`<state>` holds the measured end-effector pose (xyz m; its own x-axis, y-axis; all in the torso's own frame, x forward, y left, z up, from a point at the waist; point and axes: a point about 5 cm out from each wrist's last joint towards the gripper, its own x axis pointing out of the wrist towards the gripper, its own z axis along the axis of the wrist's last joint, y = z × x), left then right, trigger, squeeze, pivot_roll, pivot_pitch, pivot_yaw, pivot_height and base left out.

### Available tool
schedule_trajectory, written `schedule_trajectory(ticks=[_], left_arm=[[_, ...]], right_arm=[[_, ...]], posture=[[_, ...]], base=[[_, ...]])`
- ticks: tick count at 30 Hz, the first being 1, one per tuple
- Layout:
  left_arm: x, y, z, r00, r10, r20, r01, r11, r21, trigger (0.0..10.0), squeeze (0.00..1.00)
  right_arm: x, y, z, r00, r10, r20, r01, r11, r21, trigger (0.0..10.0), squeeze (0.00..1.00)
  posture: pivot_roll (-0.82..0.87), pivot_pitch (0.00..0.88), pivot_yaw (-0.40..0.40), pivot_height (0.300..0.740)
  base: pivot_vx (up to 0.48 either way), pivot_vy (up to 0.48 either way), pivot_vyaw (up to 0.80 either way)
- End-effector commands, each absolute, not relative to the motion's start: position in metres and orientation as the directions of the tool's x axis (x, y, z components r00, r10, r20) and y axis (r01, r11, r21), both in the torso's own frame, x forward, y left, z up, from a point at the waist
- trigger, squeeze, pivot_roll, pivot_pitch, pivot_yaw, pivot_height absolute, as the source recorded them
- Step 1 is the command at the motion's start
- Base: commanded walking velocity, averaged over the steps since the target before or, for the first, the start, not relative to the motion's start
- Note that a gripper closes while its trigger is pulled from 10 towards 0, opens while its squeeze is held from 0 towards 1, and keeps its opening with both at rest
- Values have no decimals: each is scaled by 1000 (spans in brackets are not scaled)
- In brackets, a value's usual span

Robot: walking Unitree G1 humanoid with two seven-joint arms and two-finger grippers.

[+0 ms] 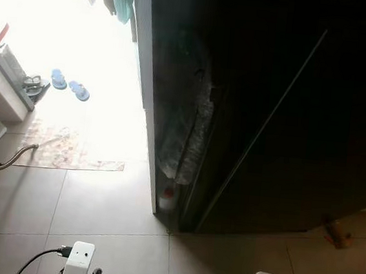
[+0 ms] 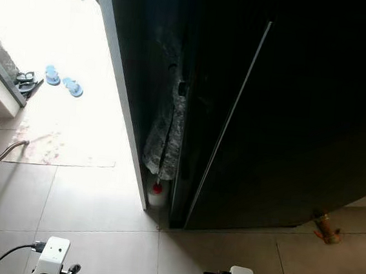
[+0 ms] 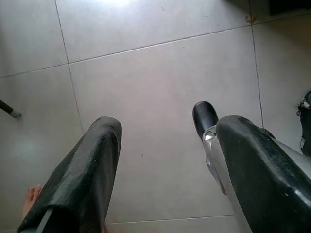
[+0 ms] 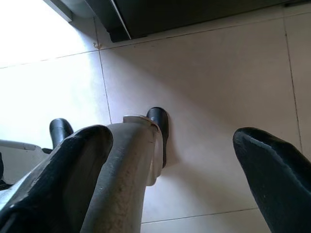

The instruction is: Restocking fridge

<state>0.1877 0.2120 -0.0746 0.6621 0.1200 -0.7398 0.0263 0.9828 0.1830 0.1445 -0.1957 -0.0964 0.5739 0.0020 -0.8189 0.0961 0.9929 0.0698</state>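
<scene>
Left end effector [image 3: 160, 141] and right end effector [image 4: 172, 145] hang open, empty.

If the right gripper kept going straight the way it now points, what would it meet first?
Most likely the tiled floor. The right gripper hangs open, pointing down at bare tile, with the robot's own leg beside that line. The dark fridge stands farther ahead, though depth is hard to judge.
</scene>
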Motion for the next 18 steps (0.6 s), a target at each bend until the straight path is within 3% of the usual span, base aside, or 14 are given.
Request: schedule_trajectory(ticks=[1,16,18], left_arm=[[175,211,-81,625,116,-772,42,982,182,10000,0],[176,211,-81,627,122,-769,33,983,182,10000,0],[176,211,-81,627,125,-769,32,982,185,10000,0]], right_arm=[[122,-197,-105,505,-5,-863,116,991,62,10000,0],[123,-198,-104,505,-6,-863,119,991,63,10000,0],[123,-198,-104,507,-6,-862,119,991,63,10000,0]], posture=[[-167,161,-15,740],[-169,177,-21,740],[-168,181,-22,740]], base=[[-259,0,0],[-299,0,0],[0,0,0]])
